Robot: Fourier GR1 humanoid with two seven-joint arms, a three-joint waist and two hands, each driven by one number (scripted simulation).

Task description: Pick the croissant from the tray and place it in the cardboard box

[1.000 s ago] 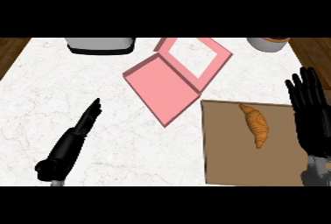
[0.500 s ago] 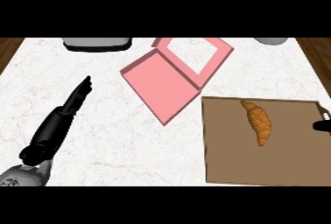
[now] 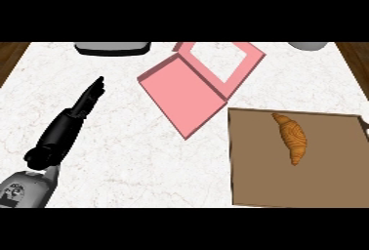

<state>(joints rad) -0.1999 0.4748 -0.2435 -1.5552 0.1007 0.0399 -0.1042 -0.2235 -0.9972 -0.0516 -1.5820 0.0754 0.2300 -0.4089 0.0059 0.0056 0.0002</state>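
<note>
1. At the far left you see the left forearm (image 3: 25, 188), grey, coming in from the lower edge of the head view.
2. Above it the left hand (image 3: 69, 124) lies over the white marbled worktop (image 3: 137, 161), fingers straight and together, pointing up and to the right. It is released and holds nothing.
3. At the top edge, left of centre, a grey container (image 3: 113, 47) is partly cut off; you cannot tell what it is.
4. In the middle sits the pink box (image 3: 216, 66), open, with its windowed lid folded out toward the upper right. The box is set at an angle to the worktop's edges and has nothing in it.
5. Just right of and below the box lies the brown tray (image 3: 259, 176); the box's edge is very near the tray's upper left corner.
6. The croissant (image 3: 291, 137) is on the tray, in its upper middle part, lying lengthwise top to bottom, with no hand touching it.
7. At the top right edge a pale round object (image 3: 311, 46) is cut off.
8. At the right border, beside the tray's upper right corner, you see only a small dark sliver, too little to identify. Right hand: you cannot see it at all.
</note>
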